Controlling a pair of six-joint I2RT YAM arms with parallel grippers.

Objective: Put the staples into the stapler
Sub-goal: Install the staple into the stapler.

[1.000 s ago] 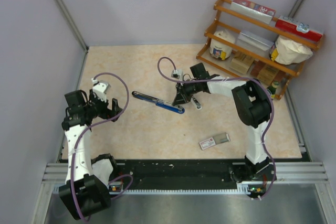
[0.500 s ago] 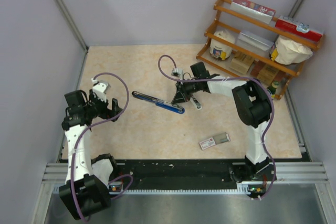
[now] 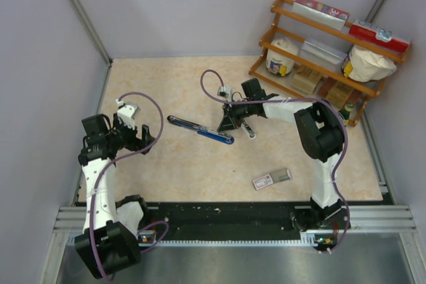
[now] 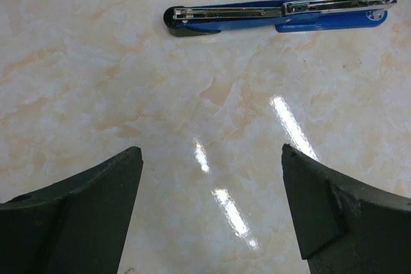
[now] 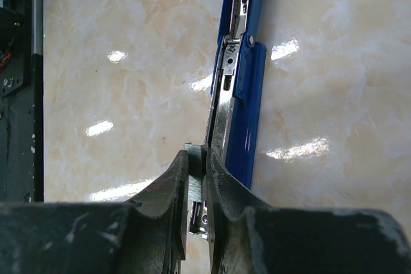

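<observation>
L arm (image 3: 97, 171) bent, L fingers (image 4: 70, 216) spread wide; R arm (image 3: 319, 131) reaches fwd, R fingers (image 5: 160, 216) pinched on staples (image 5: 194, 187).

Blue stapler (image 5: 243, 88) opened flat on surface (image 3: 166, 84), metal magazine channel upward, silvery staple strip (image 5: 194, 187) upright in right gripper (image 5: 196, 162), at channel's end

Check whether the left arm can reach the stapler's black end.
Likely yes: the left gripper is open, only bare tabletop lies between it and the stapler; the right gripper holds staples at the other end.
</observation>
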